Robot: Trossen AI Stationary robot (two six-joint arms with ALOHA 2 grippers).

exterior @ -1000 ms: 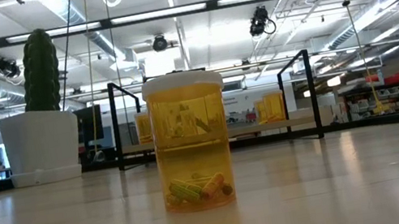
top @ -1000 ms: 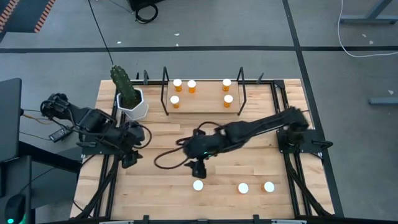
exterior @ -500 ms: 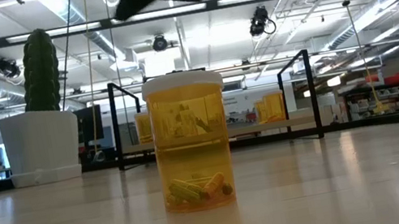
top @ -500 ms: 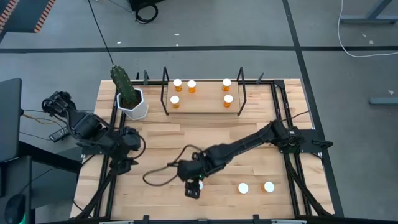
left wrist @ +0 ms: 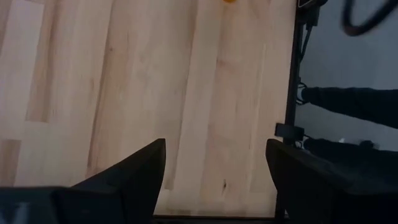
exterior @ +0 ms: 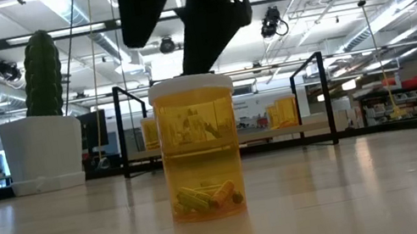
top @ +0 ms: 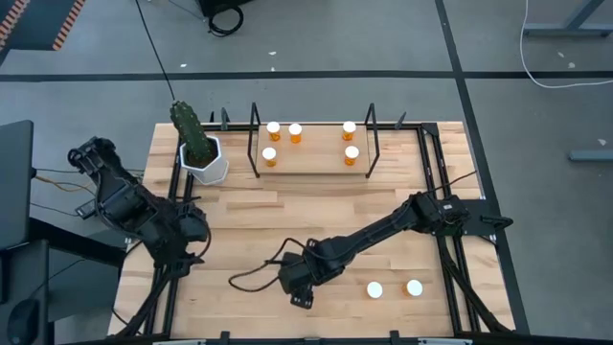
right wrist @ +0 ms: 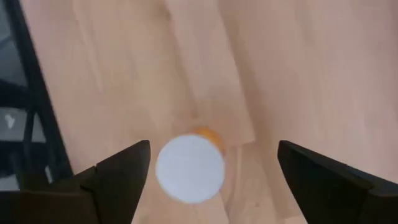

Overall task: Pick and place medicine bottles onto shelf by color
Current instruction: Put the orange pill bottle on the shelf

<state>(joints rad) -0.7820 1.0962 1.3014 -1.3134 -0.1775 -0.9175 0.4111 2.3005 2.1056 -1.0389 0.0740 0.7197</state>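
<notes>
My right gripper [top: 300,291] hangs open over an amber, white-capped medicine bottle [exterior: 199,149] that stands on its base near the table's near edge. In the right wrist view its fingers stand on either side of the white cap [right wrist: 189,168], clear of it, with the gripper [right wrist: 212,155] above. In the high view the gripper hides this bottle. Two more bottles [top: 374,288] [top: 414,287] stand to its right. The wooden shelf [top: 311,165] at the far edge holds several bottles. My left gripper [top: 182,257] waits open at the table's left side.
A cactus in a white pot [top: 201,151] stands left of the shelf at the far left. The shelf's black wire uprights [top: 372,139] rise at both its ends. A dark cable [top: 251,278] loops on the boards left of my right gripper. Bare wood lies mid-table.
My right gripper has travelled toward the table's near edge and slightly left, then come down over the near bottle, staying open. My left arm has drawn back toward the table's left edge. No bottle has moved.
</notes>
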